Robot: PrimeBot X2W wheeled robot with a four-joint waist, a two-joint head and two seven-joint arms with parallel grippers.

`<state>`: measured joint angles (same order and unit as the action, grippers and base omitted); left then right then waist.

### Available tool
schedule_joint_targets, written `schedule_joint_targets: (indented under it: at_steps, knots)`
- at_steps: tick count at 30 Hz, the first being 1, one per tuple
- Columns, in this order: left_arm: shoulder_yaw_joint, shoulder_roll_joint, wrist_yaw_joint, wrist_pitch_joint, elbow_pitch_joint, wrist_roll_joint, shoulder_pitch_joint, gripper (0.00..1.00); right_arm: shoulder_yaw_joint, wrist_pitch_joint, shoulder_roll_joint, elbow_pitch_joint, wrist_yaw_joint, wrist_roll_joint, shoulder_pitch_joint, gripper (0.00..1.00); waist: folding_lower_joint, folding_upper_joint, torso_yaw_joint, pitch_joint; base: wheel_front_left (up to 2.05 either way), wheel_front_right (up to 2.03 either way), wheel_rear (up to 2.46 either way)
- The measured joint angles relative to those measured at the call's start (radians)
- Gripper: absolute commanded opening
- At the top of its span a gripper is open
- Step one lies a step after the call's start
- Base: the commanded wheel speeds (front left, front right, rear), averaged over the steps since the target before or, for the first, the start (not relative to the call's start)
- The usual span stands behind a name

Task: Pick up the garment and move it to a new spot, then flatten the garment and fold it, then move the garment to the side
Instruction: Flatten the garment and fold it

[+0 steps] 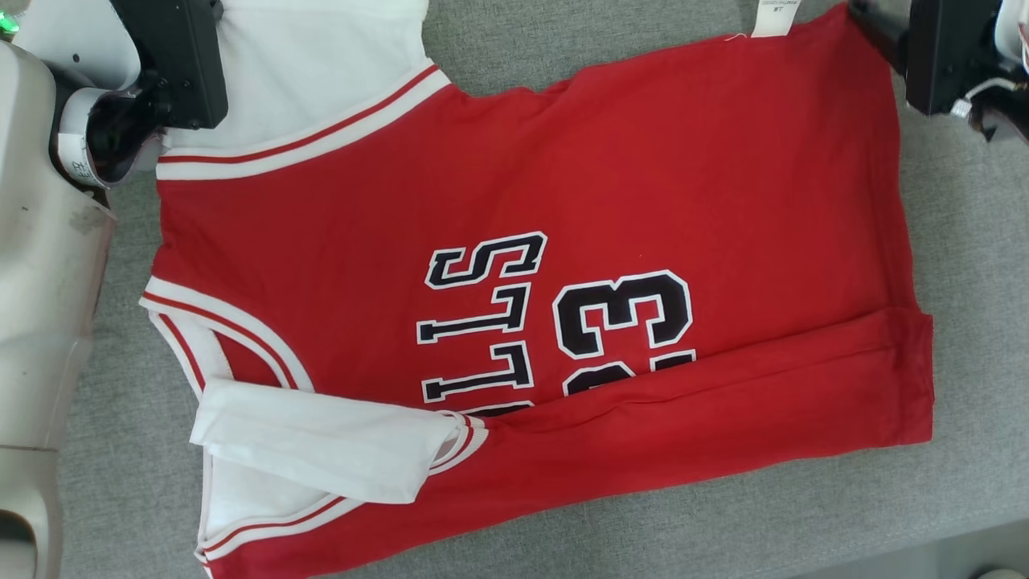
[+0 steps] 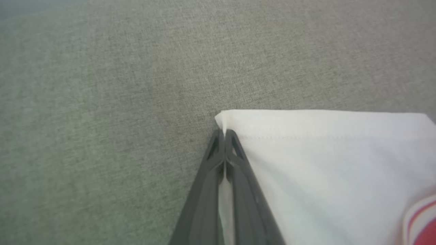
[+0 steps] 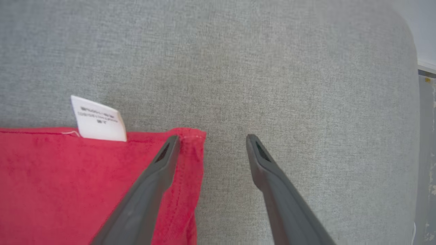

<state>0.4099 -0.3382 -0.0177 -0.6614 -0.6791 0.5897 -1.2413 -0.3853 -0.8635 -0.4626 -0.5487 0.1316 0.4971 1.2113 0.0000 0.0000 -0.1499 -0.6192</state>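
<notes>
The garment [image 1: 522,241] is a red jersey with white sleeves and black letters and numbers, lying spread on grey fabric, its near edge folded over. In the left wrist view my left gripper [image 2: 224,132] is shut on the corner of the white sleeve [image 2: 323,163]. In the right wrist view my right gripper [image 3: 213,137] stands open over the jersey's red hem corner [image 3: 190,143]; one finger lies over the cloth, the other over bare grey fabric. A white care label [image 3: 98,119] pokes out at the hem. In the head view both gripper bodies sit at the top corners, the left one's fingers hidden.
The grey upholstered surface [image 1: 965,322] surrounds the jersey, with bare room to the right and in front. Its rounded edge [image 3: 414,68] shows at the right of the right wrist view. My pale arm shell [image 1: 40,281] runs along the head view's left edge.
</notes>
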Motion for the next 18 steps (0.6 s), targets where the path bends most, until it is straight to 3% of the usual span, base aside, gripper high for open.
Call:
schedule_joint_targets:
  at_steps: [6,13,14,15,16,18]
  knots:
    - [0.000,-0.003,0.010,-0.008,0.029,0.006,0.014,0.00,-0.004,-0.005,-0.010,0.047,0.000,0.026,-0.066,1.00,0.0000,0.0000,0.008,-0.002,0.00,0.00,0.00]
    - [0.003,-0.003,0.017,-0.010,0.055,0.012,0.019,0.00,-0.033,0.068,-0.008,0.035,0.000,0.011,-0.080,1.00,0.0000,0.0000,0.021,-0.009,0.00,0.00,0.00]
    - [0.003,-0.003,0.017,-0.010,0.058,0.013,0.020,0.00,-0.036,0.076,-0.007,0.025,0.000,0.011,-0.076,0.63,0.0000,0.0000,0.023,-0.011,0.00,0.00,0.00]
    - [0.003,-0.002,0.017,-0.007,0.059,0.014,0.021,0.00,-0.041,0.085,-0.007,0.016,0.000,0.011,-0.071,0.20,0.0000,0.0000,0.024,-0.011,0.00,0.00,0.00]
    - [0.003,-0.001,0.017,-0.004,0.060,0.015,0.021,0.00,-0.050,0.090,-0.006,0.009,0.000,0.011,-0.067,0.00,0.0000,0.0000,0.026,-0.011,0.00,0.00,0.00]
    - [0.004,0.001,0.018,0.010,0.064,0.015,0.024,0.00,-0.060,0.112,-0.001,0.003,0.000,0.014,-0.060,0.00,0.0000,0.0000,0.028,-0.013,0.00,0.00,0.00]
